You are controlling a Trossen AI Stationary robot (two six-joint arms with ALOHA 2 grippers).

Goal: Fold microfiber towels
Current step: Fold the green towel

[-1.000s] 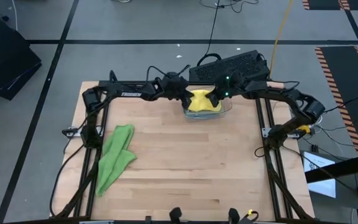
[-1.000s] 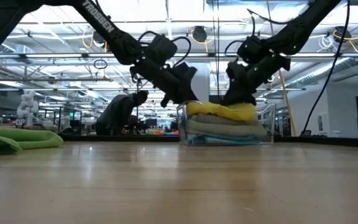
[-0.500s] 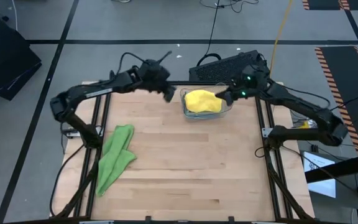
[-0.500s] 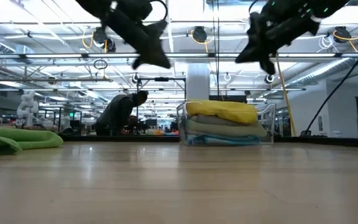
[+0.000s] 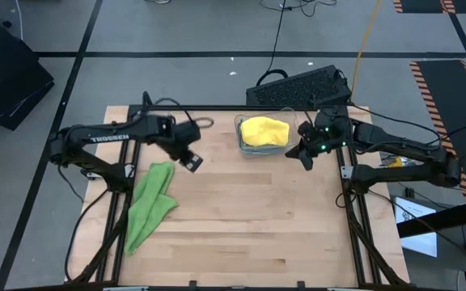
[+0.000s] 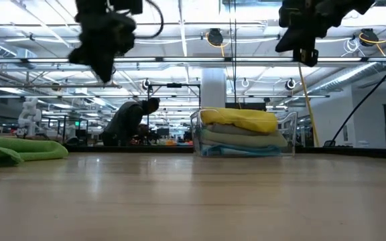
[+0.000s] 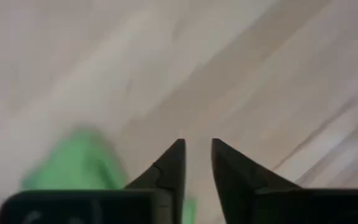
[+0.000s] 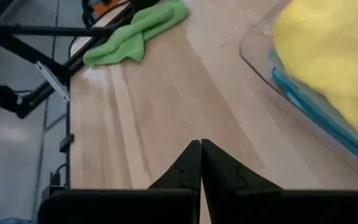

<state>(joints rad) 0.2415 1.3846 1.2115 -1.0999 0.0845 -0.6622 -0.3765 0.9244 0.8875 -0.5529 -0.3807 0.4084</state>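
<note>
A yellow towel lies on top of a stack of folded towels in a clear plastic bin at the table's far edge. A bright green towel lies crumpled on the wood at the left. My left gripper hangs in the air between the bin and the green towel. It points down, and its fingers stand a little apart with nothing between them. My right gripper hovers shut just right of the bin, and its wrist view shows the fingertips together.
A black keyboard-like case sits just beyond the table's far edge, behind the bin. Bare wood spreads across the table's middle and near half. A person bends over in the room behind the table.
Both grippers have risen off the yellow towel in the bin, which stays on the stack. My left gripper has swung toward the table's left and near side, toward the green towel, and tipped to point down. My right gripper has drawn back toward the right edge.
</note>
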